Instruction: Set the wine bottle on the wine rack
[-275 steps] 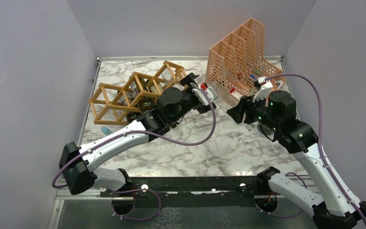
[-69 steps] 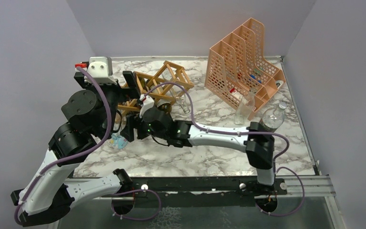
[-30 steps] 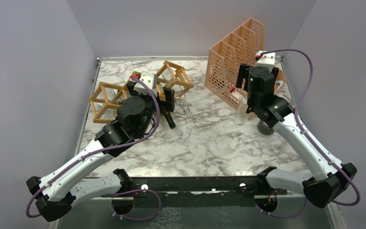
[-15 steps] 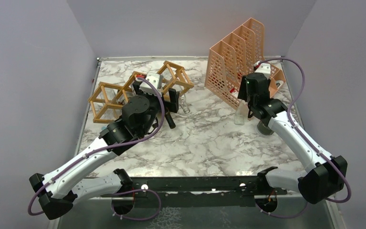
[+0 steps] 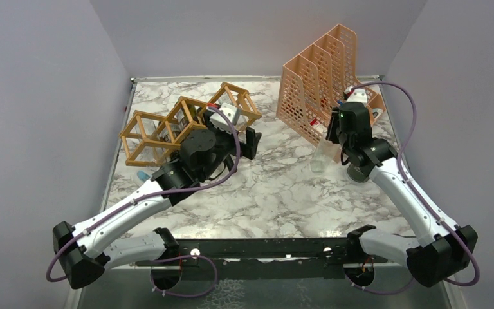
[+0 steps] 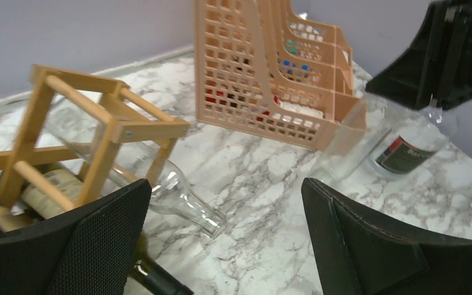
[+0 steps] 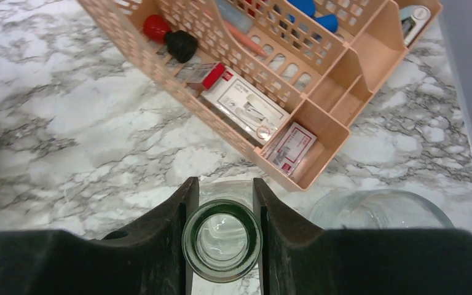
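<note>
A clear glass wine bottle (image 5: 321,154) stands tilted beside the peach file holder. My right gripper (image 5: 332,132) is on its top; in the right wrist view the gripper (image 7: 224,184) is shut on the bottle's neck, with the open mouth (image 7: 221,239) between the jaws. The left wrist view shows this bottle (image 6: 341,144) leaning. The wooden wine rack (image 5: 161,129) lies at the back left with bottles in its cells. My left gripper (image 5: 241,151) is just right of the rack (image 6: 104,120), and it (image 6: 224,187) is open with nothing between its fingers.
The peach mesh file holder (image 5: 321,84) with small items stands at the back right. A labelled clear bottle (image 5: 360,170) stands right of the held one. A clear bottle neck (image 6: 184,203) and a dark one (image 6: 153,279) stick out of the rack.
My right gripper has come down on the clear bottle's neck and shut on it, and the bottle now leans. My left arm has shifted right from the rack, its gripper still open.
</note>
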Tool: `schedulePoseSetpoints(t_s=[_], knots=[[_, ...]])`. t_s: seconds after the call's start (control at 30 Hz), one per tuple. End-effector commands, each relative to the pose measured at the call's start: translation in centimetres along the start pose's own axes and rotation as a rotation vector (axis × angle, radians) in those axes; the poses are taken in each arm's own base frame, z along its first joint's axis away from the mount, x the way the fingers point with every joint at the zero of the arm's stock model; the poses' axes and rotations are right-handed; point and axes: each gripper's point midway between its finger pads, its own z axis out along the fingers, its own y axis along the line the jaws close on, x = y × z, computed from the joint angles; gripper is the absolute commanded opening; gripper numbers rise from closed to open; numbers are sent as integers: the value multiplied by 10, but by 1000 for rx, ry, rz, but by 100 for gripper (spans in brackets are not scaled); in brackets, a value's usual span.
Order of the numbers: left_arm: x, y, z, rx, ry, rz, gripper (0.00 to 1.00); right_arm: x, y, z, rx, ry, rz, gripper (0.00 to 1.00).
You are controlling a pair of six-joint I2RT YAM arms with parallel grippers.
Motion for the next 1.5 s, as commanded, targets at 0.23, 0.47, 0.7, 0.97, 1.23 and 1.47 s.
schedulePoseSetpoints(t_s=[0.23,0.47,0.7,0.97,1.23,1.47], knots=[[68,-86,42,436,5,33,99,-48,62,-81,-498,-105,63,8],[92,-120,47,587,4,91,99,-58,79,-112,-648,-122,92,8],[112,-139,47,697,-4,115,99,-70,89,-136,-756,-158,123,8],[116,-128,63,605,-72,194,93,-74,97,-157,-846,-158,144,8],[107,-137,64,623,-149,320,79,-68,92,-163,-839,-137,168,11],[111,-143,67,631,-159,374,68,-63,90,-166,-834,-120,182,14]])
